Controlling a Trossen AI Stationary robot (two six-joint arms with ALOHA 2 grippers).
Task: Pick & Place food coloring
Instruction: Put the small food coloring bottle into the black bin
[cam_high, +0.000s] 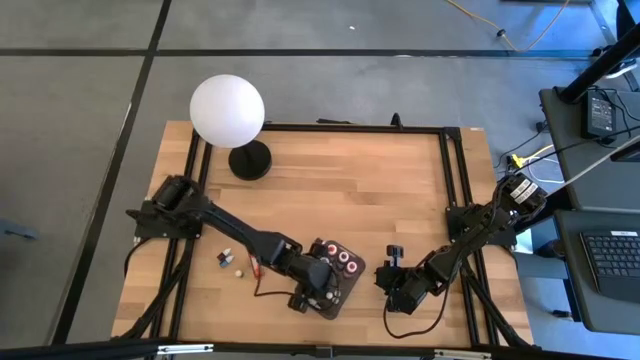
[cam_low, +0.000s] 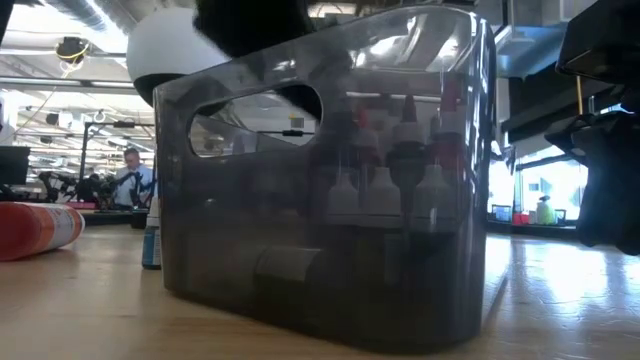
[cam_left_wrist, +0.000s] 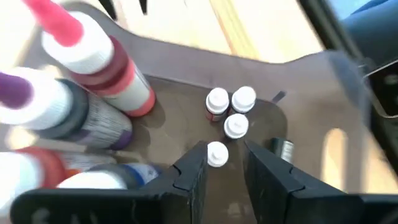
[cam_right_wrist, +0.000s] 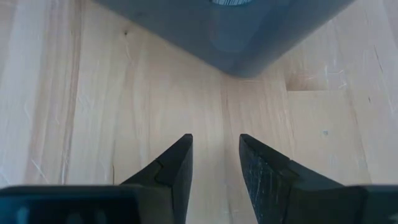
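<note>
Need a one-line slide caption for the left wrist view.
Left gripper open above a white-capped bottle beside three others, inside the grey tray.

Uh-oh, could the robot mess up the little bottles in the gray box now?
Maybe. The left end effector is open above a small white-capped bottle inside the gray tray. Three more small bottles stand right beside it, so lifting out crookedly could topple them. Bigger bottles crowd the other side, and the fingers could bump them. A few bottles wait on the table near the left arm, which might brush them.
</note>
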